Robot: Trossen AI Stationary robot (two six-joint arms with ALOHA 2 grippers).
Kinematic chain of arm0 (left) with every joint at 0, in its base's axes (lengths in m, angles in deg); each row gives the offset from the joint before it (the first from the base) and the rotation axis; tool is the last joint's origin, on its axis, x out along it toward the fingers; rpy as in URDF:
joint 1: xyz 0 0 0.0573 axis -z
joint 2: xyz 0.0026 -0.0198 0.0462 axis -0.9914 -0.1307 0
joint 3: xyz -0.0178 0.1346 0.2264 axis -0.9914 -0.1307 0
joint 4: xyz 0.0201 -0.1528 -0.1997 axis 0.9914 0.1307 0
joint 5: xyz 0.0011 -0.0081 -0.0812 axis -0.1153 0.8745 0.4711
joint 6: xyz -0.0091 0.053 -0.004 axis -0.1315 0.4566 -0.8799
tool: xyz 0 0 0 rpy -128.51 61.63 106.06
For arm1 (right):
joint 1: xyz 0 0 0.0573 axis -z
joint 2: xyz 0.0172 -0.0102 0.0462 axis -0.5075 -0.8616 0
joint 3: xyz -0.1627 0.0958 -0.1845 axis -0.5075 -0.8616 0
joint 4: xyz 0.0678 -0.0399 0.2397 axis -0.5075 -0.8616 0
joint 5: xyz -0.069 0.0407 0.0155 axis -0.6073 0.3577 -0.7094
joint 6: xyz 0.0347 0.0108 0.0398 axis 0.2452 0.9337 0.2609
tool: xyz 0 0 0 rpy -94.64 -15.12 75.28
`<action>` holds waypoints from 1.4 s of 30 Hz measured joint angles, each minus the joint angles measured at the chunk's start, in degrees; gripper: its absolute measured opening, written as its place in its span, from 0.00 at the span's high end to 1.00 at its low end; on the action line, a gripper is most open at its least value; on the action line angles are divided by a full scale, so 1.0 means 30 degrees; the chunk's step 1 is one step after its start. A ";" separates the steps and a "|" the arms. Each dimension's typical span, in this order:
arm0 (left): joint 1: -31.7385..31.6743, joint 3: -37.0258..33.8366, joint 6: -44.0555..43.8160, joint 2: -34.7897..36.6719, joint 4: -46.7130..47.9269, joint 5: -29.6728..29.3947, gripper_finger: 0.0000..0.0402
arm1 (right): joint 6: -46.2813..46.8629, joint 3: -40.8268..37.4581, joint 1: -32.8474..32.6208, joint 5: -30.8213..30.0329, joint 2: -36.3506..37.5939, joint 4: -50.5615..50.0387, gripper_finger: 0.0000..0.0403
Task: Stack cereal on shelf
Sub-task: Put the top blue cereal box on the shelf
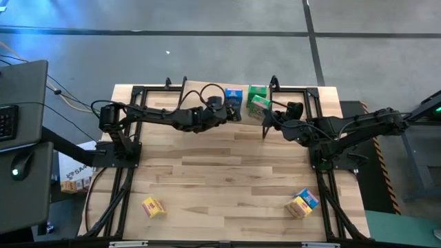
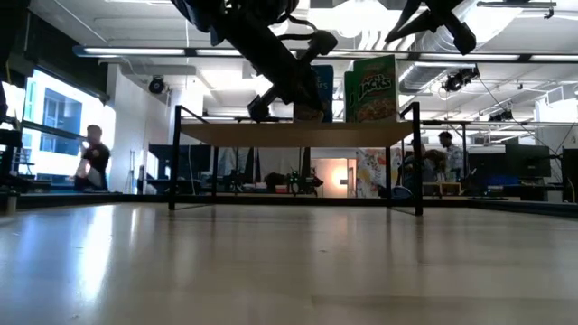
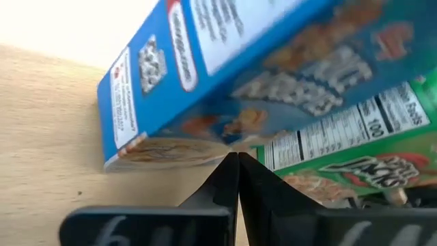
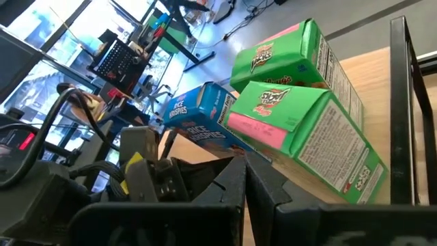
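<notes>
We found both claws shut and empty at the shelf: left gripper touching the blue box there, right gripper just beside the green boxes. Yellow boxes lay well apart from the shelf. We judged a nudge could topple the blue box.

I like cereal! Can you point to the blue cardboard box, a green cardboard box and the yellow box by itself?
Blue cardboard box (image 1: 233, 94), high view, top.
Green cardboard box (image 4: 307, 133), right wrist view, side panel.
Yellow box (image 1: 153, 207), high view, top face.
</notes>
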 joint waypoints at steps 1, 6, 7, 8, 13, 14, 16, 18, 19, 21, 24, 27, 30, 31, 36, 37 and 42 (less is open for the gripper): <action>0.0000 0.0000 0.0221 0.0000 0.0005 0.0049 1.00 | 0.0000 0.0000 0.0000 -0.0005 0.0000 0.0037 1.00; 0.0030 0.0000 -0.0145 0.0000 -0.0013 0.0741 1.00 | 0.0003 0.0000 0.0000 -0.0010 0.0000 0.0134 1.00; 0.0104 0.0000 -0.0168 0.0000 -0.0018 0.0938 1.00 | 0.0007 0.0000 0.0000 -0.0013 0.0000 0.0138 1.00; 0.0177 0.0000 -0.0207 0.0000 -0.0018 0.1052 1.00 | 0.0001 0.0000 0.0001 -0.0015 0.0000 0.0138 1.00; 0.0613 -0.0007 0.0915 0.0125 -0.0033 0.1124 1.00 | 0.0007 -0.0001 0.0007 -0.0015 0.0000 0.0138 1.00; 0.0664 -0.0007 0.1426 0.0203 0.0035 0.1139 1.00 | 0.0007 -0.0007 0.0007 -0.0015 0.0000 0.0138 1.00; 0.0699 0.0001 0.2432 0.0445 0.0470 0.0963 1.00 | 0.0007 -0.0007 0.0007 -0.0015 0.0000 0.0134 1.00; 0.0699 0.0281 0.3272 0.0488 0.1135 0.0421 1.00 | 0.0007 -0.0007 0.0007 -0.0023 -0.0007 0.0143 1.00; 0.0699 0.0377 0.3786 0.0484 0.1673 0.0163 1.00 | 0.0007 -0.0007 0.0008 -0.0023 -0.0007 0.0187 1.00; 0.0699 0.0605 0.4611 0.0415 0.2268 -0.0221 1.00 | 0.0007 -0.0007 0.0021 -0.0023 -0.0007 0.0220 1.00; 0.0781 0.0736 0.5920 0.0437 0.1896 -0.1355 1.00 | 0.0007 -0.0015 0.0138 -0.0023 -0.0007 0.0248 1.00; 0.0845 0.0729 0.7359 0.0430 0.1809 -0.2564 1.00 | 0.0007 -0.0015 0.0160 -0.0030 -0.0007 0.0270 1.00; 0.0838 0.0729 0.8497 0.0430 0.1680 -0.2700 1.00 | 0.0007 -0.0015 0.0175 -0.0037 -0.0007 0.0270 1.00; 0.0838 0.0729 0.8944 0.0430 0.1733 -0.2708 1.00 | 0.0007 -0.0015 0.0199 -0.0048 -0.0007 0.0263 1.00; 0.0838 0.0712 0.9941 0.0198 0.1591 -0.2782 1.00 | 0.0007 -0.0015 0.0603 0.0092 -0.0007 0.0268 1.00; 0.0831 0.0710 0.9929 0.0102 0.1483 -0.2572 1.00 | -0.0003 -0.0015 0.0654 0.0124 -0.0007 0.0287 1.00; 0.0772 0.0730 0.9981 -0.0608 0.1112 -0.2250 1.00 | -0.0051 -0.0015 0.0685 0.0174 -0.0007 0.0415 1.00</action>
